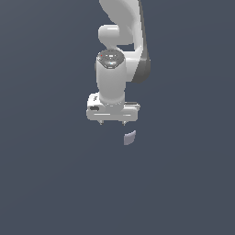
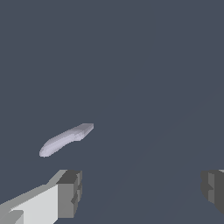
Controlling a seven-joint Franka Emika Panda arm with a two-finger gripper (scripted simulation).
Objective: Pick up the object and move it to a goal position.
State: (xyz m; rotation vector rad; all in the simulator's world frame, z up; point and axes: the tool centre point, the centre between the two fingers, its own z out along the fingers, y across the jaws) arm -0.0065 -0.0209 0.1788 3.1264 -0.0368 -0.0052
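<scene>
- The block [image 1: 129, 137], small, pale lavender-grey with rounded edges, lies on the dark tabletop [image 1: 46, 183]. In the exterior view it sits just below the claw [image 1: 112, 122] and a little toward the exterior view's right.
- In the wrist view the block [image 2: 65, 139] shows as a slim elongated sliver, lying at a slant to the line joining the two fingers. It is outside the gap between them, nearer one finger than the other.
- Claw state: spread wide. The fingers [image 2: 70, 193] stand well apart in the wrist view with nothing between them; no contact with the block.
- Judged step: alignment above the block, before descent. Grasp not yet made.
- To do this step well, the arm [image 1: 120, 27] should first shift sideways until the block is midway between the fingertips, not beside one of them.
- The wrist probably needs a turn so the fingers close across the block's narrow width, not along its length or on a diagonal.
- Descent should be straight down and only after centring; coming down now risks a fingertip landing on the block or nudging it away.
- Rounded edges and small size suggest it could slip or twist out of an off-centre pinch; closing low on its sides should help.
- No goal marker is visible in either view.
</scene>
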